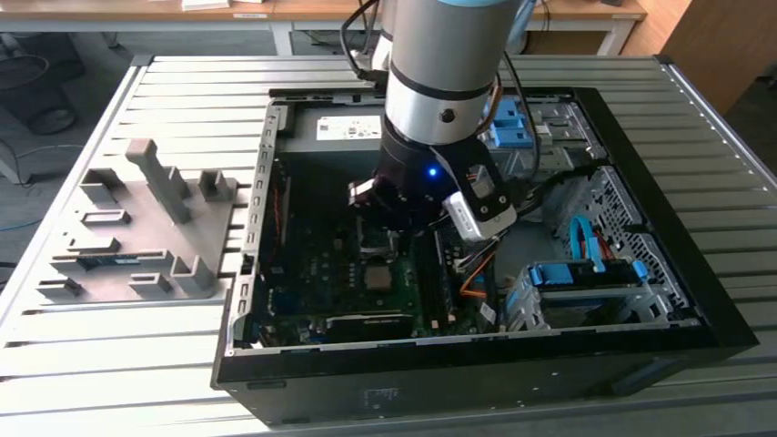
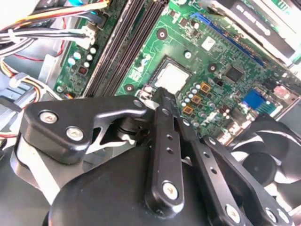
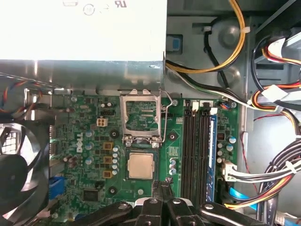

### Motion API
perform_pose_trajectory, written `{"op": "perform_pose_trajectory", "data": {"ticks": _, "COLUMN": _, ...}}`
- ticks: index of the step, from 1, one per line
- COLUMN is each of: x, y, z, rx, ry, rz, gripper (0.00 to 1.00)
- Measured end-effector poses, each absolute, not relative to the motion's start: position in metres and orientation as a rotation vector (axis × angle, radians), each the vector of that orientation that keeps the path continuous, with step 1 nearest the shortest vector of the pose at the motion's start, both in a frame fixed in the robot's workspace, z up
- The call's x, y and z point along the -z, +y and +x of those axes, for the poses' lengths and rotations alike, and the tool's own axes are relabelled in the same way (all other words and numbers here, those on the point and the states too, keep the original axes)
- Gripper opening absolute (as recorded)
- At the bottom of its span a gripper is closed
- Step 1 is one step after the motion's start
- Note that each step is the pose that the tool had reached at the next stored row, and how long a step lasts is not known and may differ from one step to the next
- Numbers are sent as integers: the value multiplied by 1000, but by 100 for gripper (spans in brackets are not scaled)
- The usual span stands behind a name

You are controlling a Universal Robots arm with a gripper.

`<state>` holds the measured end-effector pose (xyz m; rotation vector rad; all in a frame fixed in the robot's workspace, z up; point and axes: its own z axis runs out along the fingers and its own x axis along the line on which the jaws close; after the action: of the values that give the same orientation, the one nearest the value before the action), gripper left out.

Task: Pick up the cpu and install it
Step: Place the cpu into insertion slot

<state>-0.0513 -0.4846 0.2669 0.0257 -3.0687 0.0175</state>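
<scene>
Leftmost in the exterior view, on the slatted table, a grey holder rack, well apart from the arm. Next along, the open computer case, lying on its side, green motherboard flat on its floor. Near the middle of that board, the cpu, already seated in its socket, pale metal face up. Just beside it in the first wrist view, the metal load plate, swung open and off the chip. Over the board, reaching down into the case, the arm with its gripper: fingers pressed together, clenched on nothing, tips in the air near the cpu, not touching it. Alongside the socket, long black memory slots. Farther toward the exterior view's right, a blue cable and a drive cage with blue fittings, near the case's far wall.
</scene>
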Motion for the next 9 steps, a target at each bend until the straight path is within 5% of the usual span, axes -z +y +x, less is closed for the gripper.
{"op": "perform_pose_trajectory", "data": {"ticks": 9, "x": -268, "y": -485, "z": -51, "rx": -18, "ry": -3069, "rz": 26, "gripper": 10}}
